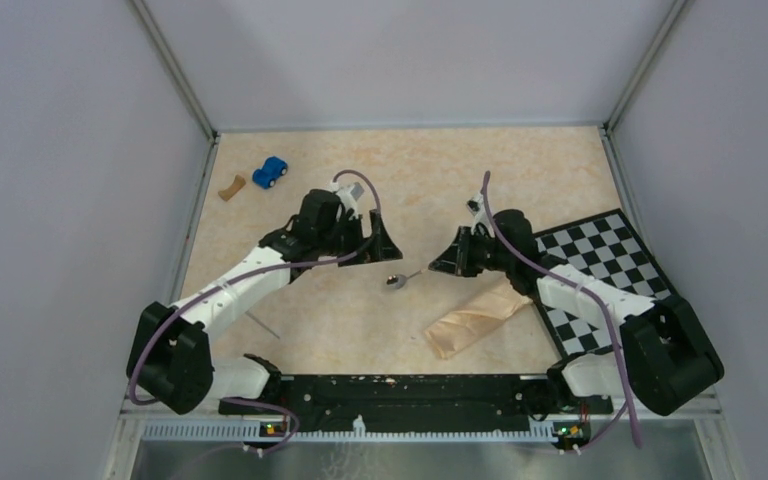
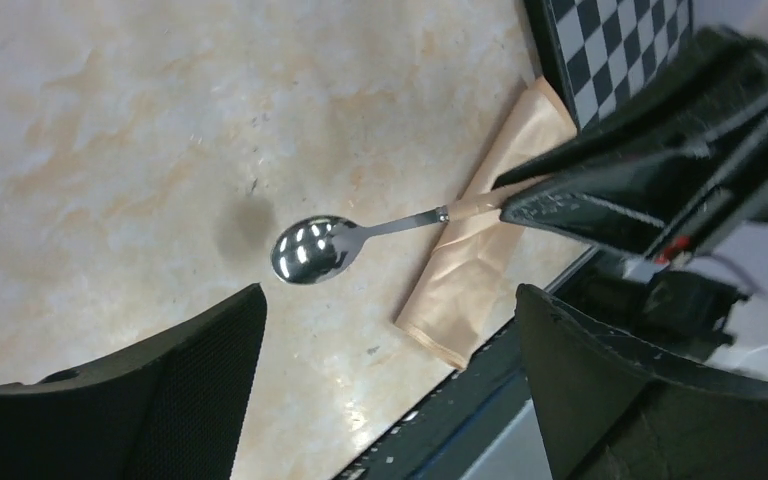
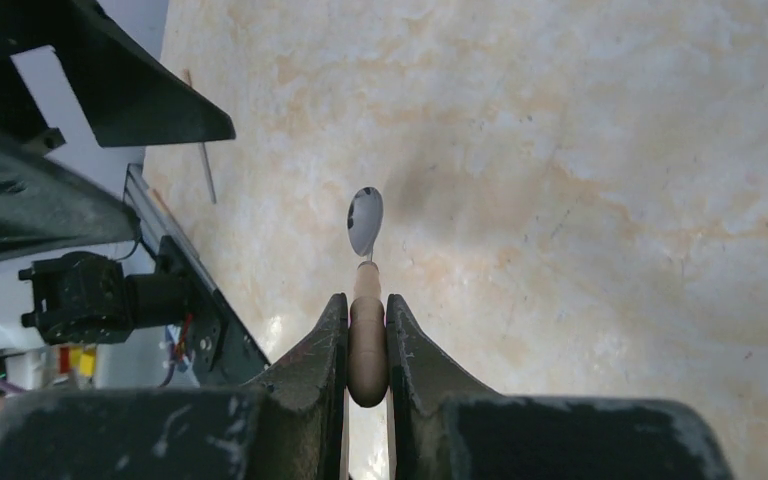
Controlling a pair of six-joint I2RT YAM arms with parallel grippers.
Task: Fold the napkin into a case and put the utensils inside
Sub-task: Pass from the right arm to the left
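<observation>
The spoon [image 3: 365, 220] hangs just above the middle of the tabletop [image 1: 440, 170], its tan handle clamped between the right fingers [image 3: 325, 345]. The napkin case [image 1: 475, 318] lies toward the near edge beside the checkerboard [image 1: 600, 262]. The left fingers [image 2: 190, 360] stand wide apart near the spoon's bowl, and another thin utensil [image 1: 260, 324] lies by the left arm.

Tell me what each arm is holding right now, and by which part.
The right gripper holds the spoon by the end of its tan handle, jaws shut on it. The left gripper stands open, holding nothing.
</observation>
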